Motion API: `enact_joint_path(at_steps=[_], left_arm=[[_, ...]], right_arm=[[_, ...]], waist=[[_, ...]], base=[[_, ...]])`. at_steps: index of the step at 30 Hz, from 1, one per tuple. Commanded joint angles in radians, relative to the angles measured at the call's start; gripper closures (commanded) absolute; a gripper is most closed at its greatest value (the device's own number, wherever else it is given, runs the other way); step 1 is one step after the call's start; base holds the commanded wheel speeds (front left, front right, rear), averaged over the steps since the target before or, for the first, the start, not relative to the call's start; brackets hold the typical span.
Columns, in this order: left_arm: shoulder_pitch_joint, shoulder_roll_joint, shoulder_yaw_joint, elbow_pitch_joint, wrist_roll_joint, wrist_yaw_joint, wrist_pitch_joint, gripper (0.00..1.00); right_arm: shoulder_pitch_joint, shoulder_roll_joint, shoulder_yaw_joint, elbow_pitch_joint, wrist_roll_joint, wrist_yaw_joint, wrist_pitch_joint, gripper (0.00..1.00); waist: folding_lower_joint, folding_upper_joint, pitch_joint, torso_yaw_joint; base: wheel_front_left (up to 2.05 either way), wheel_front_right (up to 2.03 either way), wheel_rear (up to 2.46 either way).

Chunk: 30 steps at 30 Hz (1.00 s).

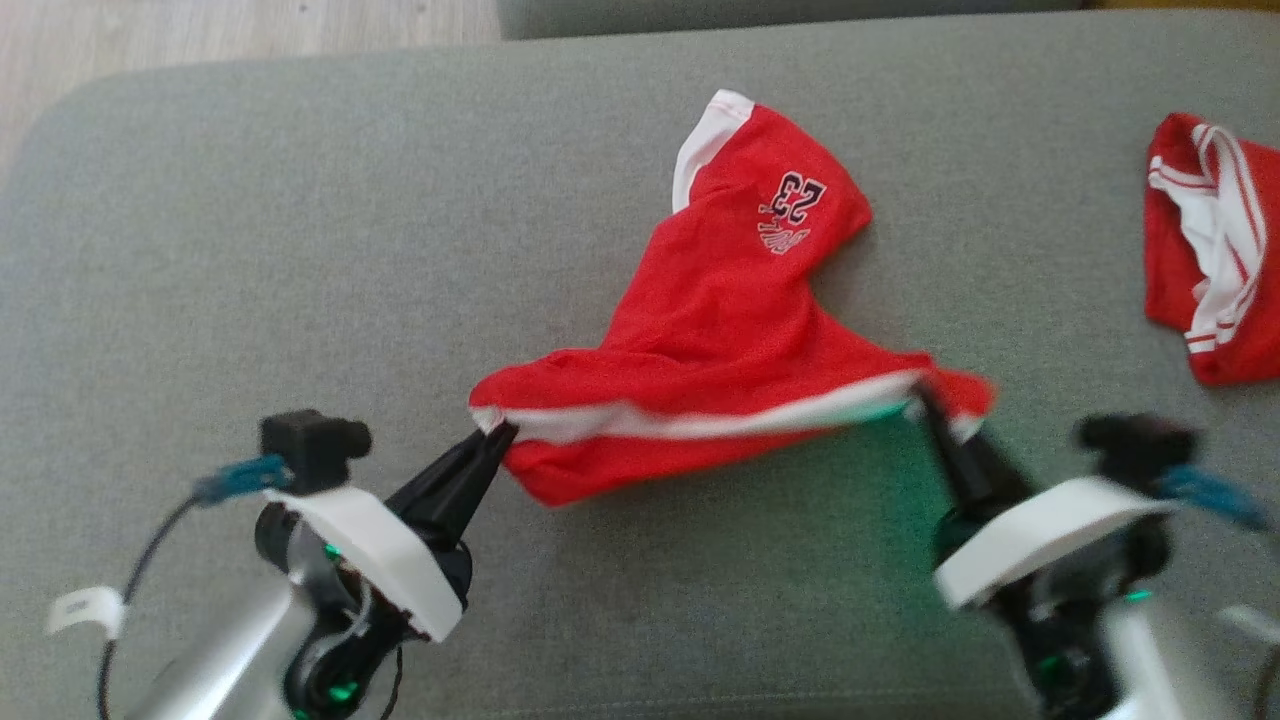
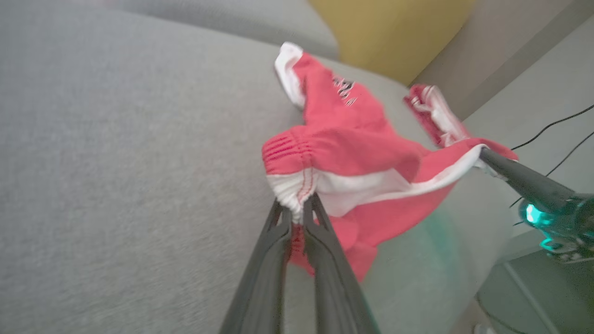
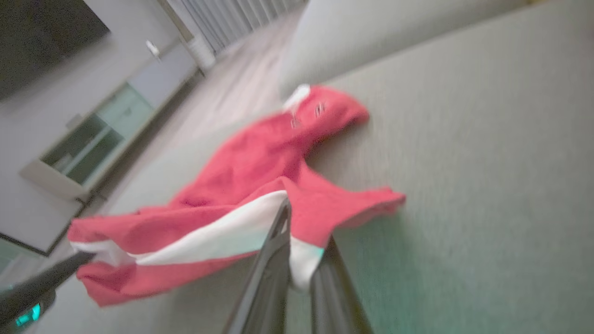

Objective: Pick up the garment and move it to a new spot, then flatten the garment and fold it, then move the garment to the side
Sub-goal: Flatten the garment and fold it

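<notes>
The garment (image 1: 720, 330) is a pair of red shorts with a white stripe and a dark "23" print, stretched between both grippers above the grey cushion (image 1: 300, 250). My left gripper (image 1: 497, 437) is shut on its gathered waistband corner (image 2: 293, 195). My right gripper (image 1: 922, 392) is shut on the opposite white-striped edge (image 3: 297, 260). One leg of the garment (image 2: 325, 93) still trails on the cushion farther away. In the left wrist view the right gripper (image 2: 485, 155) reaches in from the right with the cloth in it.
A second red and white garment (image 1: 1210, 250) lies crumpled at the cushion's right edge. A wooden floor (image 1: 200, 40) shows beyond the far left corner. Another grey cushion (image 1: 780, 12) stands behind. Bare cushion (image 3: 487, 139) spreads to the left and right of the held garment.
</notes>
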Motion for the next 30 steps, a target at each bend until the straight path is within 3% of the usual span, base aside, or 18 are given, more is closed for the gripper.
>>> enact_joint_path(at_steps=[1, 6, 11, 19, 25, 30], left_arm=[[-0.015, 0.044, 0.053, -0.060, -0.026, 0.000, 0.000, 1.00], [0.047, 0.100, 0.118, -0.358, -0.214, 0.000, 0.052, 1.00], [0.095, 0.139, 0.162, -0.580, -0.345, 0.010, 0.101, 1.00], [0.136, 0.160, 0.173, -0.841, -0.423, 0.044, 0.138, 1.00], [0.061, 0.181, 0.220, -0.984, -0.422, 0.150, 0.189, 1.00], [-0.127, 0.193, 0.261, -0.946, -0.414, 0.227, 0.276, 1.00]], right_arm=[[-0.023, -0.003, 0.002, -0.068, 0.018, -0.001, 0.002, 1.00], [-0.003, -0.015, -0.130, -0.298, 0.105, -0.001, 0.096, 1.00], [0.002, -0.020, -0.253, -0.435, 0.170, -0.001, 0.187, 1.00], [0.028, -0.015, -0.322, -0.617, 0.230, -0.001, 0.283, 1.00], [-0.027, -0.034, -0.343, -0.756, 0.243, -0.001, 0.354, 1.00], [-0.210, -0.075, -0.327, -0.719, 0.213, -0.001, 0.417, 1.00]], waist=[[-0.0001, 0.0000, -0.013, -0.004], [-0.0001, 0.0000, -0.052, -0.011], [-0.0001, 0.0000, -0.092, -0.019], [-0.0001, 0.0000, -0.115, -0.039], [-0.0001, 0.0000, -0.085, -0.051], [-0.0001, 0.0000, 0.005, -0.048]], base=[[0.00, 0.00, 0.00], [0.00, 0.00, 0.00], [0.00, 0.00, 0.00], [0.00, 0.00, 0.00], [0.00, 0.00, 0.00], [0.00, 0.00, 0.00]])
